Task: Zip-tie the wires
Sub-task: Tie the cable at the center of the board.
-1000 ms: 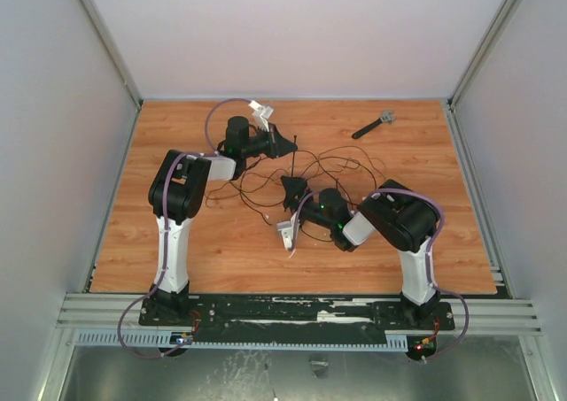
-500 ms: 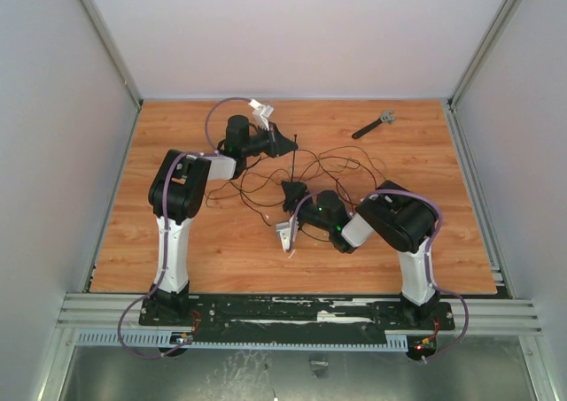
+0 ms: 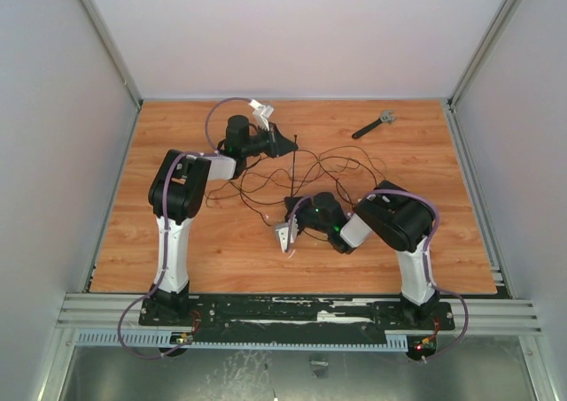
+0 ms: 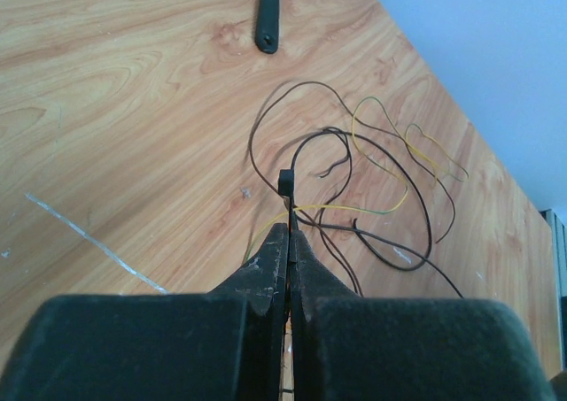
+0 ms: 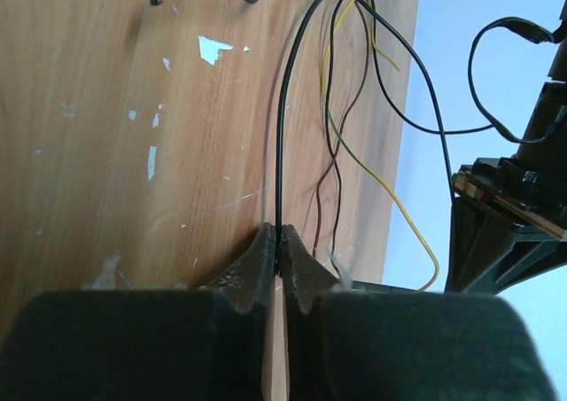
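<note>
While the left gripper (image 4: 289,235) is clenched flat on the zip tie (image 4: 286,188), the right gripper (image 5: 278,235) is clenched on one strand of the wires (image 3: 332,164).

Table (image 3: 204,250): wood-grain top, pale scuffs visible in both wrist views. It carries the wires as a loose tangle of loops around its middle, between the two grippers and spreading to the right. Most strands are dark; some are yellow and brown. A dark-handled tool (image 3: 372,125) lies well apart from the tangle, near the far right corner.

Zip tie: pinched between the left fingers. A short length and its small square head stick out past the fingertips. In the left wrist view the head sits in line with the nearest wire loops; whether it touches them cannot be told.

Left arm: upper link rises from the base, elbow bent at the left side, forearm reaching to the far centre-left of the table. The gripper points to the right, toward the tangle.

Right arm: elbow folded high on the right, forearm running left to the table's middle. The gripper is at the near edge of the tangle, low over the wood. The black strand (image 5: 279,153) leaves the fingertips and curves away across the table. A brown strand and a yellow one pass just to the right of the fingertips, outside the grip.
</note>
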Action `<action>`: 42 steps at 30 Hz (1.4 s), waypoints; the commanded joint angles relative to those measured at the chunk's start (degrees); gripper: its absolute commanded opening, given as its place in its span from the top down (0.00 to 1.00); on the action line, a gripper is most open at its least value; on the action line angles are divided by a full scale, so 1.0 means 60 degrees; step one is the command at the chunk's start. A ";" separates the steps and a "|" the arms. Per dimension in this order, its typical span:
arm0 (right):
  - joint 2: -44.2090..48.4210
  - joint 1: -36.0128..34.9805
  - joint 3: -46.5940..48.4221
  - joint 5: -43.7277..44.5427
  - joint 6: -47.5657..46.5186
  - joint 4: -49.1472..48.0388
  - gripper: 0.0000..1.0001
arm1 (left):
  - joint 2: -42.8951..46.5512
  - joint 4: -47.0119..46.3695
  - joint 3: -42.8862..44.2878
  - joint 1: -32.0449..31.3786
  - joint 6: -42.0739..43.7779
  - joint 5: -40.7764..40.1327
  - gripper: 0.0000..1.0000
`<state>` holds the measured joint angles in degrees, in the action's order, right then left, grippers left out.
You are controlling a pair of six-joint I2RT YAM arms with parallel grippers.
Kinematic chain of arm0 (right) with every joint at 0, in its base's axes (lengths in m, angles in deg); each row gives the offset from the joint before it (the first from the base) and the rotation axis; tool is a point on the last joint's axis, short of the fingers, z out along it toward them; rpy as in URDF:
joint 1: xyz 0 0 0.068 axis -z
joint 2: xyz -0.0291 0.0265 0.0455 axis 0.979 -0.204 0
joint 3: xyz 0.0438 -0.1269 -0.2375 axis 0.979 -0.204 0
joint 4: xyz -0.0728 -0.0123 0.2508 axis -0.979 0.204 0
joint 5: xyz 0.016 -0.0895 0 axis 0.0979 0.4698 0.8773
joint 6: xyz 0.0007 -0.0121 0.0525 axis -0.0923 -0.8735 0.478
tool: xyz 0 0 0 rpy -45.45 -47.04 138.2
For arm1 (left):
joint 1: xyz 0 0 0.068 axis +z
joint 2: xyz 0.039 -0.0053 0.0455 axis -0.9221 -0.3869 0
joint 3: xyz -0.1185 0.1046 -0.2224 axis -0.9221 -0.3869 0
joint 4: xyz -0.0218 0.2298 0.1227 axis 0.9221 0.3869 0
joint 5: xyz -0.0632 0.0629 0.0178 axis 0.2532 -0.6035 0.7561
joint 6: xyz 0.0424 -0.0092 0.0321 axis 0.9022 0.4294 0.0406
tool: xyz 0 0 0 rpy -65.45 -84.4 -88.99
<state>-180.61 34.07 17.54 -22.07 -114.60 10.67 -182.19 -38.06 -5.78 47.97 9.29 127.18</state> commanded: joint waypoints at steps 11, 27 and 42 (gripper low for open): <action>0.0759 0.0935 0.3872 -0.2591 0.4259 0.7747 1.00 | 0.0031 -0.0053 0.0238 -0.0042 0.0092 0.0243 1.00; 0.0588 0.2067 0.5279 -0.4699 0.5677 1.0112 1.00 | 0.0099 -0.0036 0.0228 -0.0043 0.0149 0.0260 1.00; 0.2032 0.2072 0.3418 -0.3509 0.4787 0.8110 0.22 | 0.0056 0.0229 0.0305 -0.0041 0.0413 0.0374 1.00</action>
<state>-174.22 46.50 43.39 -45.88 -80.19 64.79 -182.19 -37.69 -5.78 47.97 9.94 127.83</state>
